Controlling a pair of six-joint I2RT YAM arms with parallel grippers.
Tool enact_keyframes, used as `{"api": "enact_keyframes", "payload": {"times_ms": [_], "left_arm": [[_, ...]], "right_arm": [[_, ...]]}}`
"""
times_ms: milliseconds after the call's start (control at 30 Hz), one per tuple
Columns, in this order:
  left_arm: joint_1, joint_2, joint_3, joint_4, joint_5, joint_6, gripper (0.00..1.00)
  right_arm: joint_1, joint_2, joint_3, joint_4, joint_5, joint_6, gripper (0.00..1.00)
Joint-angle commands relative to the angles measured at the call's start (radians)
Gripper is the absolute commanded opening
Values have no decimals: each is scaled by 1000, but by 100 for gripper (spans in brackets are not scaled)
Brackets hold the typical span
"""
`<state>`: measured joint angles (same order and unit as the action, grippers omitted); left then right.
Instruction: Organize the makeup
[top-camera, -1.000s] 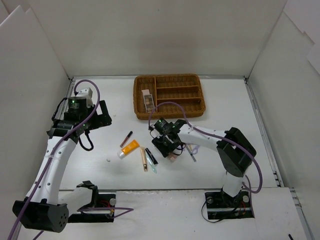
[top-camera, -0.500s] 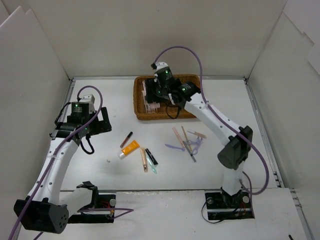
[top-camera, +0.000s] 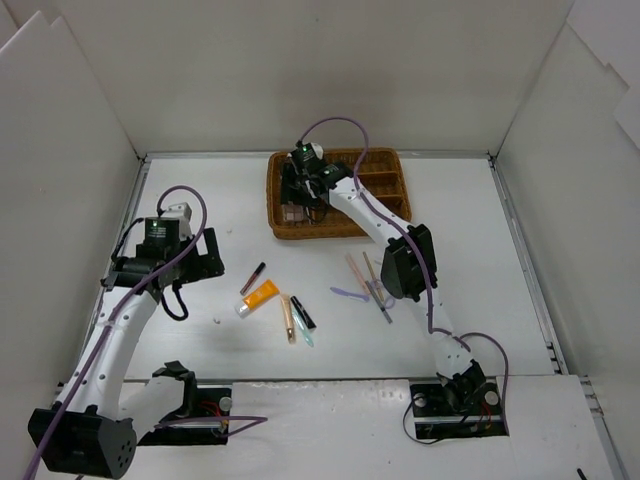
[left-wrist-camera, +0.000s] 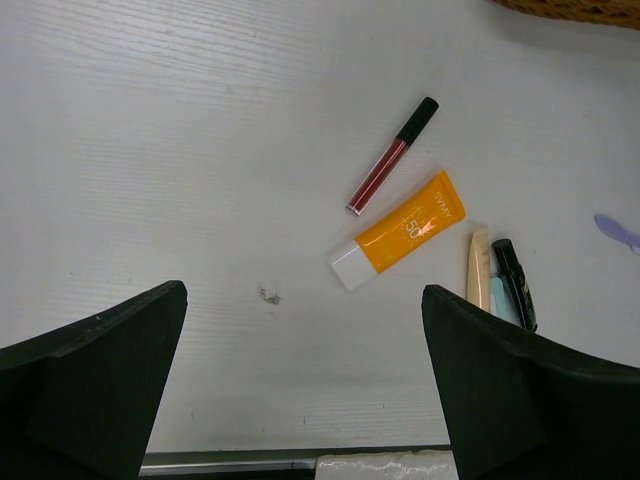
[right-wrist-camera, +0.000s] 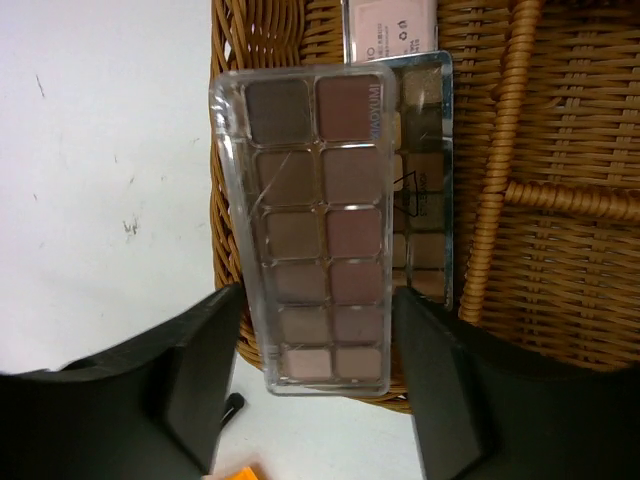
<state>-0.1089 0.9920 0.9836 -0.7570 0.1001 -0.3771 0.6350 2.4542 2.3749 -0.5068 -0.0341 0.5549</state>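
Right wrist view: right gripper (right-wrist-camera: 318, 292) half closed, fingers pressed on both long edges of a twelve-pan eyeshadow palette (right-wrist-camera: 318, 230). It is held over the wicker tray (right-wrist-camera: 560, 290), left compartment, with its near end overhanging the rim. Beneath it: second palette (right-wrist-camera: 425, 180), pale pink box (right-wrist-camera: 390, 28). Left gripper (left-wrist-camera: 303, 290) wide, empty, above bare table (left-wrist-camera: 150, 120), near edge just below. Loose there: one red gloss (left-wrist-camera: 392, 155), one orange tube (left-wrist-camera: 400, 243), one beige stick (left-wrist-camera: 478, 268), one mint tool (left-wrist-camera: 497, 300), one black mascara (left-wrist-camera: 514, 283). Farther right: one lilac tool (top-camera: 347, 294) and pencils (top-camera: 356, 272), about three, partly behind the arm.
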Motion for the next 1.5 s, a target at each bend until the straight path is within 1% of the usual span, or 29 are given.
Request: {"api": "enact_keyframes", "payload": {"times_ms": [0,33,233,333,367,400,433,467,500,533,567,600,633,667,700,733,800,833,867,900,933,967,1033,1100,1267,1367,1400,1467], "left_arm": [[6,0,-2,53,29,14,99],[6,3,-5,56,33,15,99],[6,34,-14,81,56,10,99],[6,53,-7,87,70,4,100],[6,63,-5,90,70,3,100],[-4,68,3,91,70,-2,99],[-17,77,7,93,67,-3,99],[-17,83,9,93,59,-6,99],[-29,86,13,96,59,-9,99],[-40,92,15,99,59,-19,99],[-40,102,17,100,61,-23,99],[-51,105,20,108,62,-26,98],[-63,115,23,110,62,-34,98],[-72,122,24,116,55,-39,98],[-72,126,27,117,53,-43,98],[-87,135,29,119,49,-57,98],[-113,149,30,123,32,-71,97],[-123,161,30,127,29,-83,97],[-132,169,30,131,24,-89,97],[-150,175,30,134,23,-98,97],[-161,189,32,136,20,-109,97],[-181,197,35,134,6,-117,97],[-204,212,41,130,-5,-134,96],[-234,217,43,130,-14,-169,96],[-317,217,17,128,-69,-276,93],[-374,215,0,120,-96,-339,90],[-389,215,-5,119,-137,-353,89],[-431,221,-25,125,-168,-376,85]], "right_arm": [[-21,-51,80,48,3,42,59],[-26,-54,76,54,3,43,67],[-43,-112,27,68,-12,5,83],[-47,-188,-29,68,-16,-38,83],[-50,-219,-95,68,-9,-53,83],[-54,-289,-132,68,20,-88,82],[-55,-326,-176,68,31,-104,80],[-66,-369,-272,70,58,-136,79],[-72,-455,-322,70,66,-148,77],[-81,-495,-374,70,80,-159,72],[-99,-541,-484,71,82,-170,70],[-109,-616,-535,73,91,-196,65],[-121,-653,-590,71,97,-211,62],[-130,-693,-697,73,103,-236,60],[-136,-766,-750,70,124,-239,54],[-152,-803,-858,73,132,-240,52],[-172,-909,-965,71,137,-224,48],[-193,-940,-1055,73,138,-216,47],[-201,-971,-1098,71,141,-201,46],[-207,-1035,-1137,71,146,-194,45],[-221,-1058,-1205,70,151,-187,44],[-230,-1105,-1233,70,155,-187,44],[-253,-1149,-1301,70,160,-190,42],[-267,-1201,-1332,70,148,-199,40],[-290,-1294,-1399,70,116,-222,40],[-290,-1342,-1431,68,80,-222,40],[-287,-1354,-1447,70,73,-222,40],[-288,-1386,-1464,70,50,-224,40]]}}
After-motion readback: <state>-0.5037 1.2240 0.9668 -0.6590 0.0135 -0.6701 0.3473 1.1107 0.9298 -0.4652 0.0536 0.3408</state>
